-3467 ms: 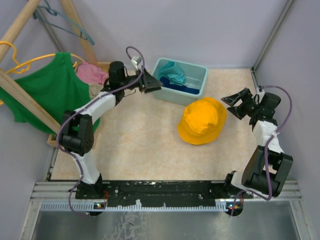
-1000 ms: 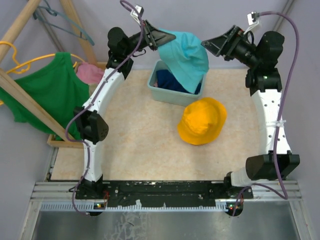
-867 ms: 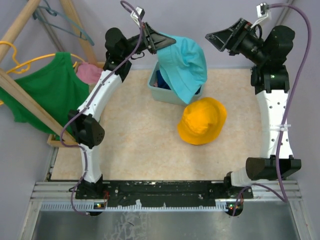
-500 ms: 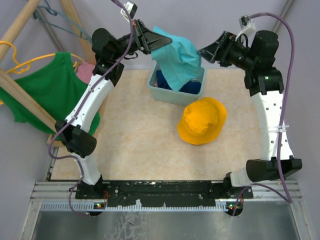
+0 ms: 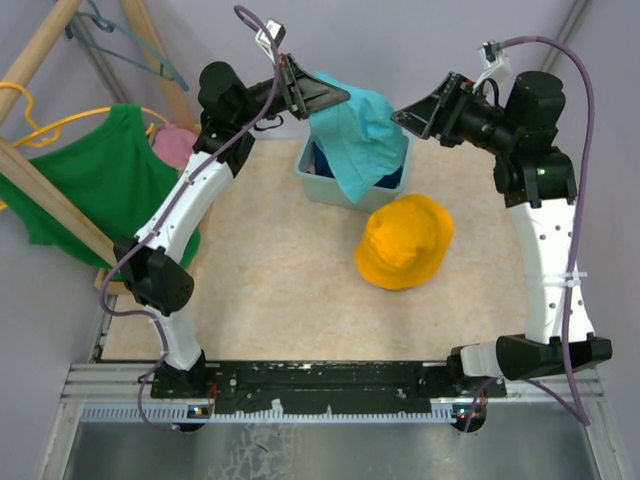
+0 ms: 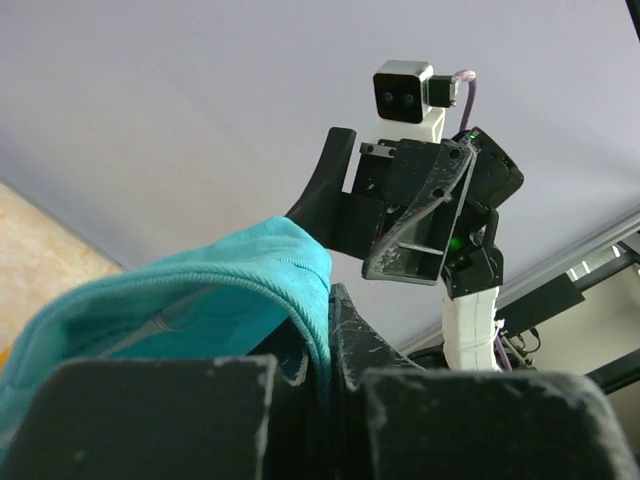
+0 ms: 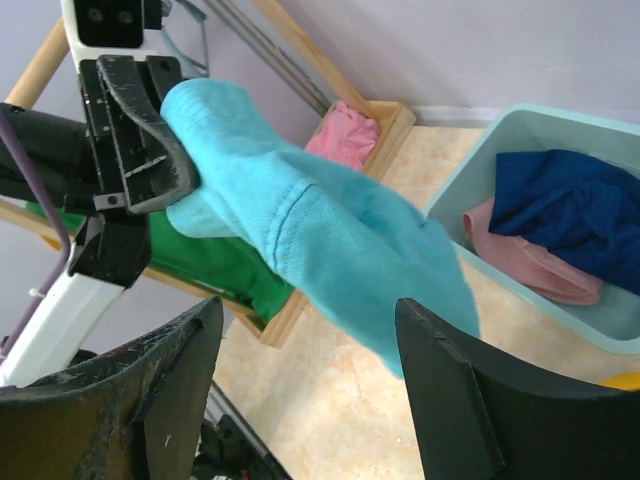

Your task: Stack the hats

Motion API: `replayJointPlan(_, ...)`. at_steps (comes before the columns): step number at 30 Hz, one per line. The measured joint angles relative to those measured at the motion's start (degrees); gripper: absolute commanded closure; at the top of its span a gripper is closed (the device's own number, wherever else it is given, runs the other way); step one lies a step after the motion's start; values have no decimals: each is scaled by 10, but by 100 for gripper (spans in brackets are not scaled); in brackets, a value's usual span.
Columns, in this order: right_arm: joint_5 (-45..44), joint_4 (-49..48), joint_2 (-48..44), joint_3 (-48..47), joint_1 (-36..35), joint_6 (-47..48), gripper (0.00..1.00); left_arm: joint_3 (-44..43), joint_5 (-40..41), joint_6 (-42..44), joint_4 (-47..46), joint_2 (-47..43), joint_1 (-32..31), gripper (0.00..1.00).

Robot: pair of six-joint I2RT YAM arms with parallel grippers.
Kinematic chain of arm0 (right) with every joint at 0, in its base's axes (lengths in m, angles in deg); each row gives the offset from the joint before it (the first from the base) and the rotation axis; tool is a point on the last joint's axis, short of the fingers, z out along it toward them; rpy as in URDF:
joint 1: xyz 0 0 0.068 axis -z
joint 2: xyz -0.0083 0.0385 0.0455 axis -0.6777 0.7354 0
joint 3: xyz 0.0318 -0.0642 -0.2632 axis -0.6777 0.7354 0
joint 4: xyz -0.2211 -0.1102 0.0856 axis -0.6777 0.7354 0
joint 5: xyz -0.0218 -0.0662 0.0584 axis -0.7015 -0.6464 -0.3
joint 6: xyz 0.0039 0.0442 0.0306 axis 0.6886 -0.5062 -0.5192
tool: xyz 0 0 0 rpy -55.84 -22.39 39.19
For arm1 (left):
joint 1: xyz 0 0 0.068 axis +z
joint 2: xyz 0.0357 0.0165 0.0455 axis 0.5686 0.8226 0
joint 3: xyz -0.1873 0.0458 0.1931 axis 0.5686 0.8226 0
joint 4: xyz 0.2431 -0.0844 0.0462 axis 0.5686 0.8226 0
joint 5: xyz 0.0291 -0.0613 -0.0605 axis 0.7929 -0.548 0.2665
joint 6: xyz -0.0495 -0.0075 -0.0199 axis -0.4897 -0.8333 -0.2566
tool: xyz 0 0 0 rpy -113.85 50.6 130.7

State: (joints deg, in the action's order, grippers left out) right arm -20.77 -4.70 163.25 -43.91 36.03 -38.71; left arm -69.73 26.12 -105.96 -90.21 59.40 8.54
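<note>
My left gripper is shut on the brim of the teal hat, which hangs crumpled in the air above the pale blue bin. In the left wrist view the brim is pinched between the fingers. My right gripper is open, level with the hat and just to its right; the cloth hangs beyond the spread fingers, apart from them. The orange-yellow hat lies on the table. The navy hat and the pink hat lie in the bin.
A green tank top hangs on a wooden rack at the left, with a pink cloth in the wooden tray behind it. Grey walls close the back and both sides.
The left gripper has lifted the teal hat out of the bin. The right arm rose from the table and swung in toward the hat; its jaws narrowed slightly.
</note>
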Motion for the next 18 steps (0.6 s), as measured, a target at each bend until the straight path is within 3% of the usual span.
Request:
replayJointPlan(14, 7, 34, 6, 9, -22, -4, 30, 7, 9, -5, -21, 3, 0, 100)
replayJointPlan(16, 0, 33, 12, 13, -30, -4, 32, 7, 9, -9, -27, 4, -1, 100)
replayJointPlan(18, -7, 32, 19, 16, -40, -4, 41, 7, 10, -14, -33, 6, -3, 100)
